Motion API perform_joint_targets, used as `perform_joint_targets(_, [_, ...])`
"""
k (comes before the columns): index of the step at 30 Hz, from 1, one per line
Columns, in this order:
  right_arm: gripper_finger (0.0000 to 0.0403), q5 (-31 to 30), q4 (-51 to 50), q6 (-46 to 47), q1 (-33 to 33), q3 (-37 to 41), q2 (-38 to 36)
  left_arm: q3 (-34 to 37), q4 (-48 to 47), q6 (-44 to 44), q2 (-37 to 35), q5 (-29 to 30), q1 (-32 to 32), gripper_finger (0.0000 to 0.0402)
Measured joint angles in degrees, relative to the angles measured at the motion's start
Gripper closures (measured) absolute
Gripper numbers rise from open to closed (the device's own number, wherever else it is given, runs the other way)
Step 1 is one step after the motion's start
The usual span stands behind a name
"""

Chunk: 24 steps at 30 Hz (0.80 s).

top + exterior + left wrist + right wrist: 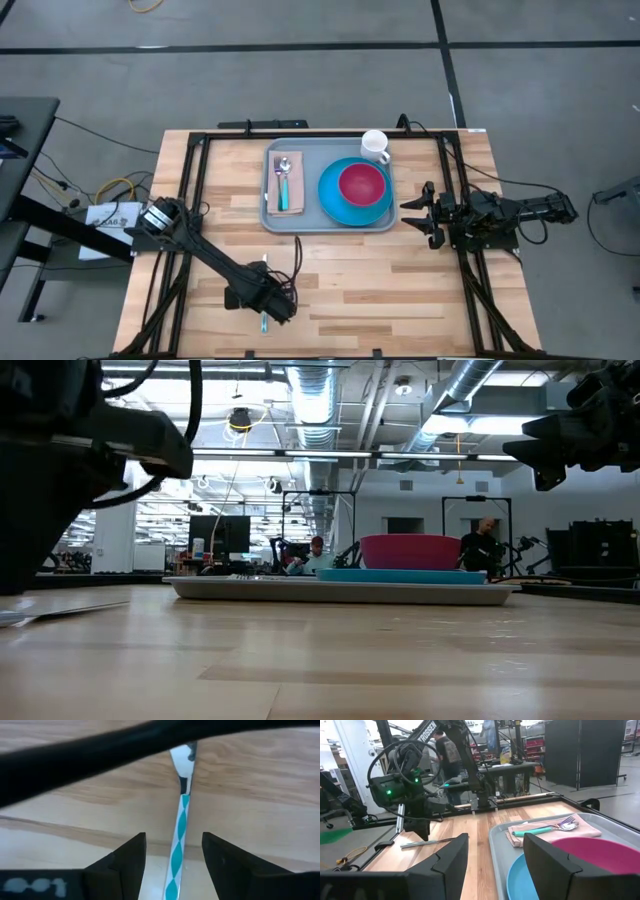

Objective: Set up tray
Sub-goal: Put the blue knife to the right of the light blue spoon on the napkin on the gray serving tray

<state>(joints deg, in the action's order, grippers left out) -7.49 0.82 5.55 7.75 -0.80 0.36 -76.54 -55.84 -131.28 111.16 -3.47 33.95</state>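
Note:
The grey-blue tray (310,218) lies at the table's far middle. It carries a pink napkin (285,188) with teal-handled cutlery on it, and a blue plate (335,200) with a red bowl (362,183). A white mug (375,146) stands at the tray's far right corner. My left gripper (266,305) is low over the table's near part, open. Its fingers (125,860) stand on either side of a teal-and-white handled utensil (179,832) lying flat on the wood, without touching it. My right gripper (416,213) hangs open just right of the tray.
Black frame rails (190,200) run along both sides of the table. A black cable (100,755) crosses the left wrist view above the utensil. Bare wood (380,290) lies between the tray and the near edge. People show in the room beyond the table.

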Motion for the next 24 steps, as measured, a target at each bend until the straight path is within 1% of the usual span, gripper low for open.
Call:
perform_joint_targets(4, [0.0221,-0.01,0.02,0.0,-0.02,0.0,-0.01,0.01,1.89,0.23,2.15,-1.28,-0.11,0.0219])
perform_joint_targets(7, [0.0221,0.02,0.05,0.0,0.0,0.0,-0.01,-0.26,5.09,0.35,3.7,-1.73,-0.09,0.022])
perform_joint_targets(11, [0.0221,0.0,0.0,0.01,0.0,0.0,-0.04,-0.93,5.45,0.38,5.49,-1.85,-0.11,0.022])
perform_joint_targets(14, [0.0221,0.0,0.0,0.01,-0.02,0.0,0.03,-0.91,5.4,0.34,5.57,-1.74,-0.11,0.0232])
perform_joint_targets(17, [0.0221,0.01,-0.03,0.0,0.0,0.0,0.04,-0.93,4.99,0.64,5.5,-1.55,-0.12,0.0265])
perform_joint_targets(23, [0.0221,0.0,-0.02,0.0,0.0,0.0,0.04,-0.91,5.39,1.48,5.57,-0.66,-0.15,0.0369])
perform_joint_targets(24, [0.0221,0.0,0.0,0.01,-0.01,0.0,0.04,-0.89,5.35,1.5,5.57,-0.51,-0.13,0.0381])
